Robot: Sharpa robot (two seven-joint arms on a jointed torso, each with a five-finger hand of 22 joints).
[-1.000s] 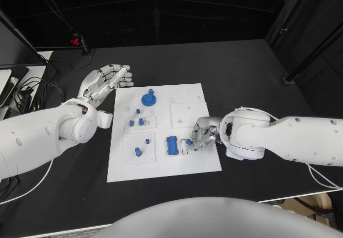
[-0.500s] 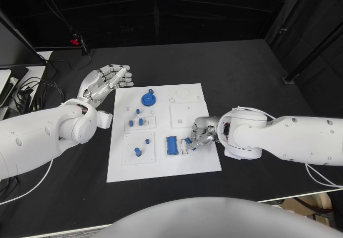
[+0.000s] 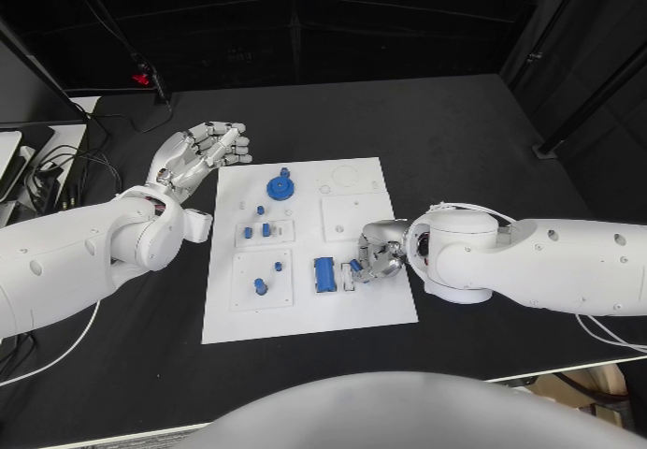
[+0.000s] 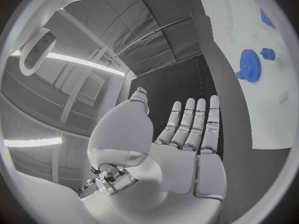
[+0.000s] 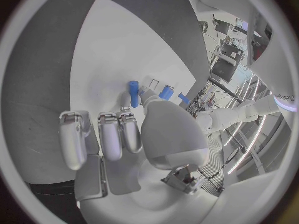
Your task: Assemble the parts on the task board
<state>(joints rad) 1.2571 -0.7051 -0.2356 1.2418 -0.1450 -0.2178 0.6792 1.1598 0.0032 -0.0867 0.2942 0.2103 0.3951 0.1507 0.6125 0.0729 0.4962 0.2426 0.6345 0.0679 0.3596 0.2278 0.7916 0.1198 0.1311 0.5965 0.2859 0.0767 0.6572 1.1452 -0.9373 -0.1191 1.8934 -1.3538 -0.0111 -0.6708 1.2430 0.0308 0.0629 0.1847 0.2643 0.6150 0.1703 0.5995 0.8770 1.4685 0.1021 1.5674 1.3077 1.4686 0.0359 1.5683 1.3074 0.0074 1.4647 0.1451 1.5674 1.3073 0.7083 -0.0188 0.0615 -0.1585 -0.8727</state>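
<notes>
Surface: I see a black table [image 3: 445,122] with the white task board [image 3: 353,309] lying flat in its middle, its long side running away from me.

Left hand: my left hand [image 3: 200,152] hangs off the board's far left corner, palm flat, fingers straight and side by side, holding nothing.

Right hand: my right hand [image 3: 379,251] is low over the board's right edge, fingers curled down. I cannot tell from the head view whether they pinch anything; in the right wrist view the thumb tip sits just beside a small blue peg [image 5: 132,93], and I cannot tell whether it touches.

Key relation: the blue block [image 3: 325,274] lies just to the left of my right fingertips, its long axis pointing away from me along the board. I judge the right hand far nearer to it than the left.

Count: one blue gear [image 3: 280,187] at the far end, near the left hand; one blue block; about five small blue pegs [image 3: 265,229] standing in the two left-hand trays, though they are too small for a sure count.
</notes>
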